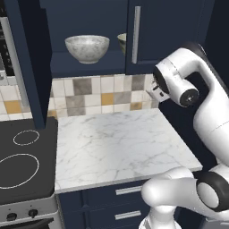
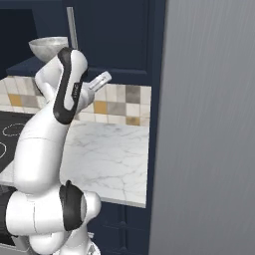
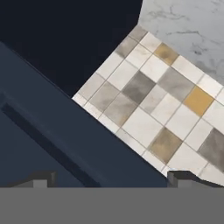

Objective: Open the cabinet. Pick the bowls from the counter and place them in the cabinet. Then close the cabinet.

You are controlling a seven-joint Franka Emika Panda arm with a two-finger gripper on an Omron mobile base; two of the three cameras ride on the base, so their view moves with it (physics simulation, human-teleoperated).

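Observation:
The navy cabinet (image 1: 165,31) has its left door (image 1: 27,67) swung open and its right door shut, with the silver handle (image 1: 136,35) upright. A marbled bowl (image 1: 87,48) (image 2: 48,47) sits on the cabinet shelf. Beside it, the rim of a second bowl (image 1: 121,42) peeks from behind the shut door. The marble counter (image 1: 116,143) (image 2: 109,154) (image 3: 188,22) holds no bowl. My gripper (image 2: 99,79) (image 3: 111,179) hangs below the shut right door, in front of the tiled wall. It is open, with nothing between its fingertips (image 3: 41,179).
A black stovetop (image 1: 22,156) adjoins the counter on the left. Navy drawers (image 1: 129,190) lie under the counter edge. The tiled backsplash (image 1: 98,96) (image 3: 148,100) runs behind it. A tall grey panel (image 2: 209,124) walls off the right side.

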